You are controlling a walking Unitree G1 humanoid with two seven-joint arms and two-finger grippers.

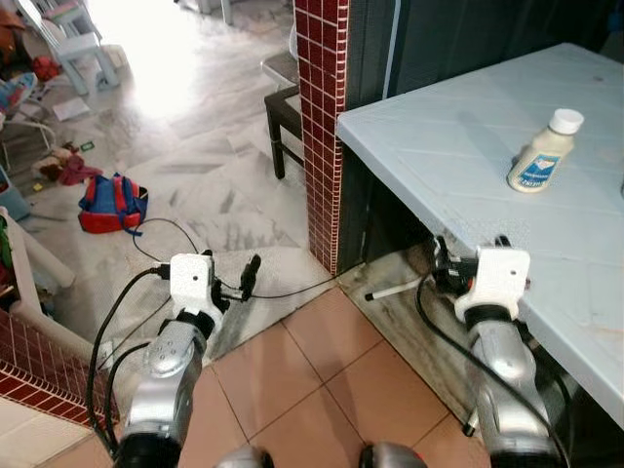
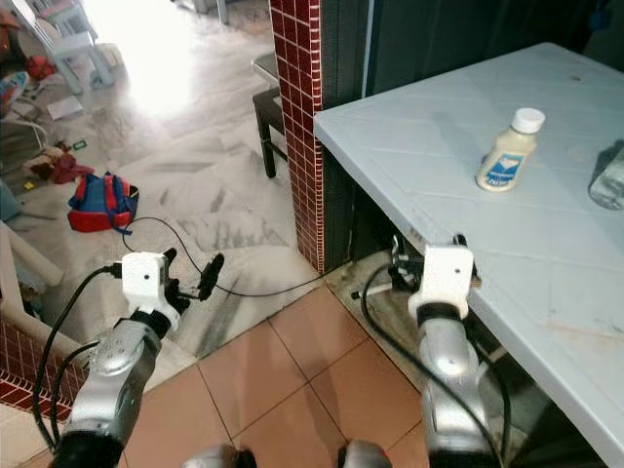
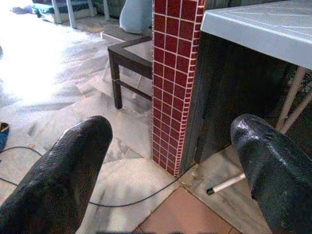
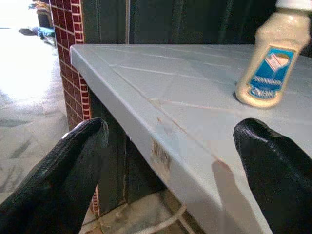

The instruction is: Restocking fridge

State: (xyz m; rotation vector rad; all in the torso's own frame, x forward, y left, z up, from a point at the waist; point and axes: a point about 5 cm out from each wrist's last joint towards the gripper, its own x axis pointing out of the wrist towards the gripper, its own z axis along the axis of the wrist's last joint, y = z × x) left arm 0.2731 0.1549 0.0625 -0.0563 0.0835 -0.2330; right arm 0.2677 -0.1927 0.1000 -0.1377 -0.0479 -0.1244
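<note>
A cream squeeze bottle (image 1: 543, 154) with a white cap and a blue label stands upright on the pale blue table (image 1: 458, 146), well back from its front edge. My right gripper (image 1: 471, 244) is open and level with that front edge. In the right wrist view the bottle (image 4: 273, 63) stands beyond the fingers (image 4: 58, 170), off to one side of the gap. My left gripper (image 1: 244, 278) is open with nothing in it, at about table height over the floor to the left of the table. It faces the red tiled pillar (image 3: 175, 83).
A red tiled pillar (image 1: 322, 117) stands at the table's left corner, with a dark stool (image 1: 283, 117) behind it. A black cable (image 1: 292, 291) and a white rod (image 1: 395, 289) lie on the floor. A blue and red backpack (image 1: 112, 205), toys and a white chair (image 1: 73, 39) are farther left. A clear container (image 2: 609, 175) sits at the table's right.
</note>
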